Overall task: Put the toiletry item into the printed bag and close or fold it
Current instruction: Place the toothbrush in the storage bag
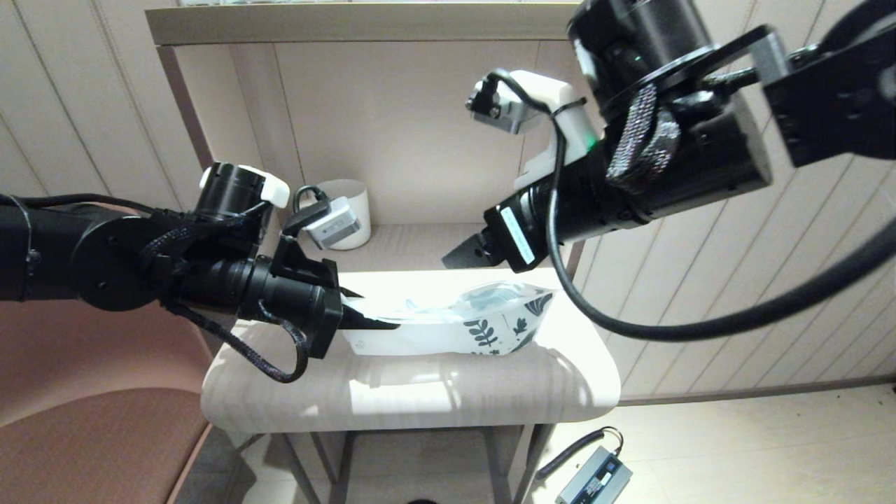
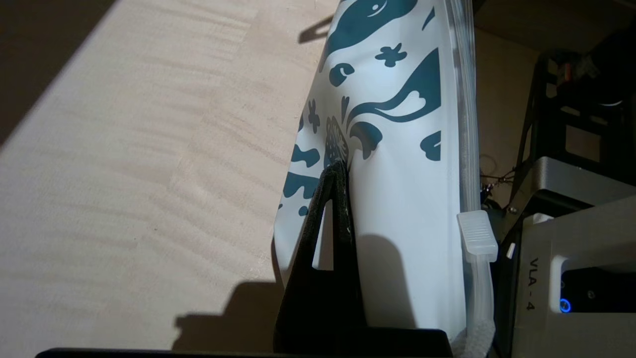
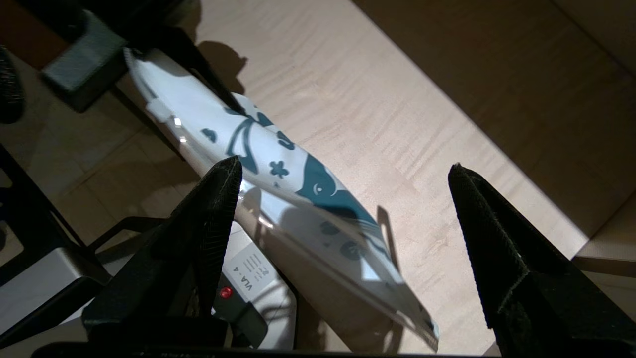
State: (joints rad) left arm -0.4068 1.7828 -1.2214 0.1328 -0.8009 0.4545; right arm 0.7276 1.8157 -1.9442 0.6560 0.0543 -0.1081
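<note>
The printed bag point(image 1: 448, 329), a white pouch with dark teal leaves at its right end, hangs lengthwise just above the small table point(image 1: 420, 392). My left gripper point(image 1: 364, 318) is shut on its plain end, and in the left wrist view the black fingers point(image 2: 338, 199) press into the printed bag point(image 2: 407, 149). The zip slider point(image 2: 477, 233) sits on the bag's edge near that gripper. A bluish shape point(image 1: 483, 294) shows through the bag's top; I cannot tell what it is. My right gripper point(image 1: 465, 255) hovers open above the printed end, with the printed bag point(image 3: 278, 184) below its wide-apart fingers point(image 3: 218, 209).
A white ribbed mug point(image 1: 350, 210) stands on the shelf behind the table, partly hidden by the left wrist camera. A reddish-brown seat point(image 1: 91, 434) lies to the left. A power adapter with its cable point(image 1: 595, 479) lies on the floor at the front right.
</note>
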